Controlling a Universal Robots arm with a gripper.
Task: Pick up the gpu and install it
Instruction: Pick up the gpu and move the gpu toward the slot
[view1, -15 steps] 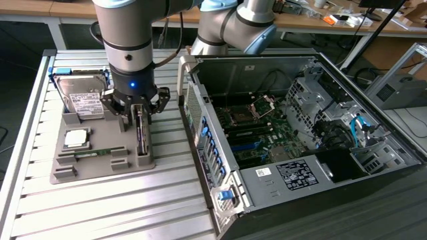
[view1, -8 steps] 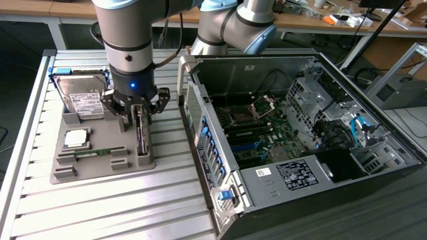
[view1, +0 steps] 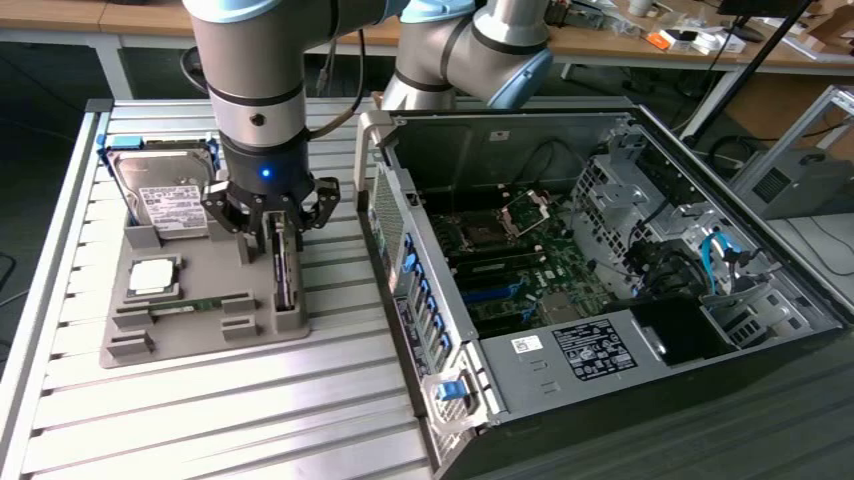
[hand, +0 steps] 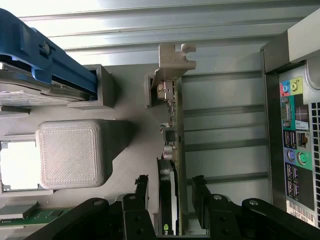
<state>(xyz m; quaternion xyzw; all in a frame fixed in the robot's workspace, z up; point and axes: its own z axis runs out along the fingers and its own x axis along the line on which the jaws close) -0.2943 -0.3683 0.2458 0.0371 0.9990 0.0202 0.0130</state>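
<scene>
The gripper (view1: 278, 225) is hanging partly open astride the upright gpu (view1: 283, 272), gripping nothing. A hard drive (view1: 167, 195) is sitting near it in the same grey holder (view1: 200, 345), with the open computer case (view1: 534, 140) crowding close alongside.

Vert. arm (view1: 254, 80), gripper (view1: 276, 228) aimed dwn, jaws part open
</scene>
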